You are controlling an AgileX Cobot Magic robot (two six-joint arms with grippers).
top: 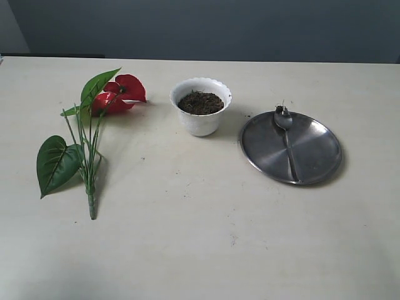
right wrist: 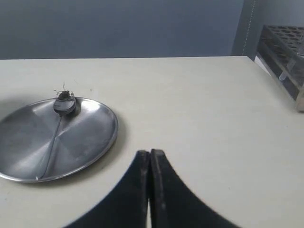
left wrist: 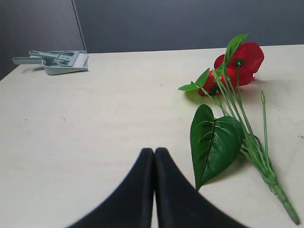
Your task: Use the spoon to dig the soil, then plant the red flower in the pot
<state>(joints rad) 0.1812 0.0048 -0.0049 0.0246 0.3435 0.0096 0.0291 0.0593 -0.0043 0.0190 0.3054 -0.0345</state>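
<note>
Tabletop: red flower, pot, plate lie spaced apart.

Red flower: lay flat, frame left, bloom uppermost. Pot: white, upright, upper centre, held dark soil. Spoon: lay on steel plate, right, crumbs in bowl.

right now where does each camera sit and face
Exterior: raised, looking down across the table at red flower, pot, plate; no robot part shows.
Left wrist: behind the shut left hand, facing the flower.
Right wrist: behind the shut right hand, facing the plate and spoon.
Exterior shares the flower with left wrist, the plate with right.
</note>
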